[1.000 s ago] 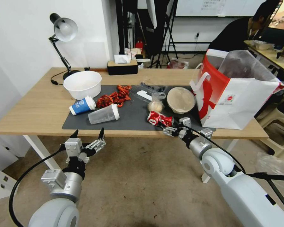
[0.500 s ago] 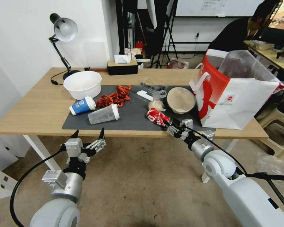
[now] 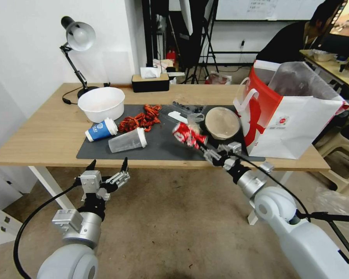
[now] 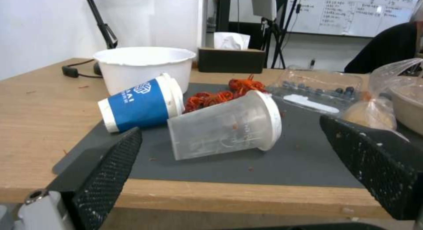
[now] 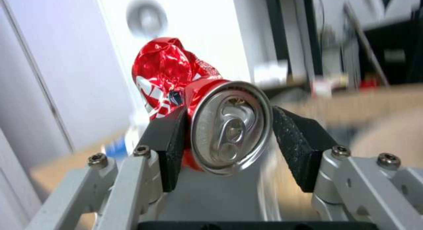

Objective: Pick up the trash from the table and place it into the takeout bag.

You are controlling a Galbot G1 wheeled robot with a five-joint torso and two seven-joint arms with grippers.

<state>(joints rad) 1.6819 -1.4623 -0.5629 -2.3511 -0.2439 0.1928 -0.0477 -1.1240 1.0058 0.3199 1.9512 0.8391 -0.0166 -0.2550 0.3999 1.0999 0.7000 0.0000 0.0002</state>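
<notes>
- Right gripper (image 3: 203, 147) has the crushed can (image 3: 187, 135) pinched by its lid end between both pads – the wrist view shows the pull-tab face squeezed in tight, crumpled body sticking out past the fingertips.
- Can looks clear of the mat (image 3: 163, 145), hanging above the middle of the table (image 3: 38, 135), near the lidded bowl (image 3: 222, 123) and not over the bag (image 3: 287, 116) yet.
- Left gripper (image 3: 107, 165) is parked low in front of the table edge, fingers spread wide, nothing in them.
- Progress-wise I'd call this early – one piece picked, none visibly in the bag (can't see down past the plastic liner, so no promises).
- On the mat and waiting: blue cup (image 4: 140, 104) and clear cup (image 4: 226, 125) on their sides touching each other, red shells (image 3: 140, 119) just behind them, the plastic bag with the beige ball (image 4: 369, 111), and that bowl right beside the bag.
- There's also a clear tray (image 4: 314, 89) to the right of the shells and a big white bowl (image 3: 101, 103) off the mat's corner – can't tell if those count as trash.
</notes>
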